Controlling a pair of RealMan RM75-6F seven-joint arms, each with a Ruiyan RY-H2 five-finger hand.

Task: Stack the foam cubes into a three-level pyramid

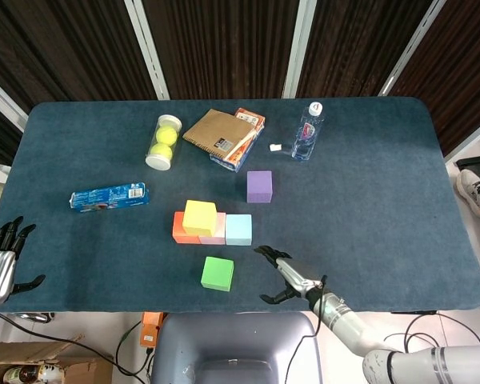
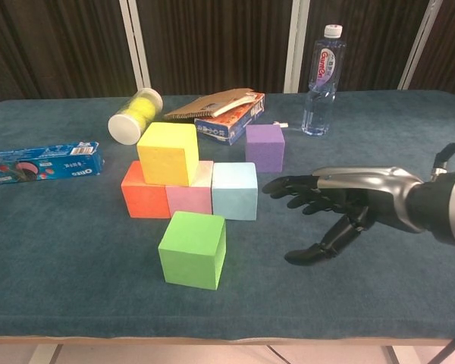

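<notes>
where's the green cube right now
In both views the green cube sits alone near the table's front edge, just in front of the pink cube in the base row, with the open right hand to its right.

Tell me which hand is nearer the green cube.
Right. The right hand hovers open just to the right of the green cube, not touching it. The left hand is over the table's front left corner, well away.
</notes>
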